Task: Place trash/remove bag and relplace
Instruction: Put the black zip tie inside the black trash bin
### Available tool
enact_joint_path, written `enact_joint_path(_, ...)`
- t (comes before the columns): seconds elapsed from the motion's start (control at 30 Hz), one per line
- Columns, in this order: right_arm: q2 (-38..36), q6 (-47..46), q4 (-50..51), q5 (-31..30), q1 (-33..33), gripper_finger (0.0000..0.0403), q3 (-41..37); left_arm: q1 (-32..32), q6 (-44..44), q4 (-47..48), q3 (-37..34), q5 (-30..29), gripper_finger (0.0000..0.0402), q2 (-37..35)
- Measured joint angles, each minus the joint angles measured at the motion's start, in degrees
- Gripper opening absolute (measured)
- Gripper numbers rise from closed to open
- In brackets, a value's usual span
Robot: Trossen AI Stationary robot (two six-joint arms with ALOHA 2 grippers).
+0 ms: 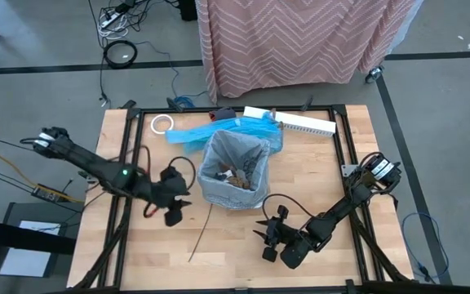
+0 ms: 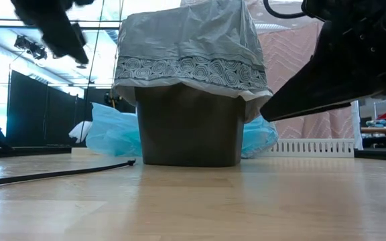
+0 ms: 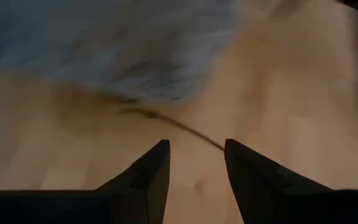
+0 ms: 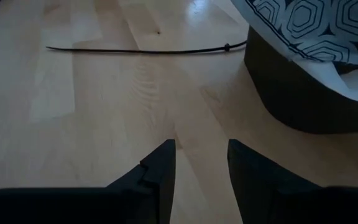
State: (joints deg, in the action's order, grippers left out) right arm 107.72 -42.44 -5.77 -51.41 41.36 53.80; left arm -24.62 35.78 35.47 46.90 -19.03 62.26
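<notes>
On the left side of the pale wooden table [image 1: 317, 188] I see my left gripper [image 1: 174, 211], just beside the dark bin [image 2: 187, 127]. Its two dark fingers [image 3: 148, 174] stand apart with nothing between them, so it is released. On the table just beside it lies the thin dark stick [image 1: 200, 237], apart from the fingers.

In the middle stands the bin, lined with the thin grey wrinkly plastic bag [image 1: 233, 167], whose edge is folded down over the rim. Inside the bag lie brown paper scraps [image 1: 237, 176]. Behind the bin a bright blue plastic bag [image 1: 219, 132] lies on the table, and a white tape roll [image 1: 162, 123] is near it.

On the right, my right gripper [image 1: 269, 231] is near the bin, fingers parted, grasping nothing.
</notes>
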Motion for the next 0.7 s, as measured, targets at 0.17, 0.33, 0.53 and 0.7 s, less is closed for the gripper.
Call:
enact_joint_path(0.17, 0.0, -0.06, -0.19, -0.13, 0.0, 0.0133, 0.0, -4.15, 16.71, -10.59, -8.81, -14.14, 0.016, 2.61)
enact_joint_path(0.33, 0.0, -0.05, -0.62, -1.24, -0.12, 0.0131, 0.0, -4.29, 22.53, -28.76, -17.64, -16.04, 0.016, 6.38)
enact_joint_path(0.53, 0.0, 0.22, -0.59, -1.47, -0.22, 0.0132, 0.0, -4.31, 28.39, -44.03, -24.08, -16.26, 0.016, 14.05)
enact_joint_path(0.7, 0.0, 0.28, -0.58, -1.47, -0.23, 0.0131, 0.0, -3.18, 28.69, -49.36, -24.12, -17.6, 0.016, 19.47)
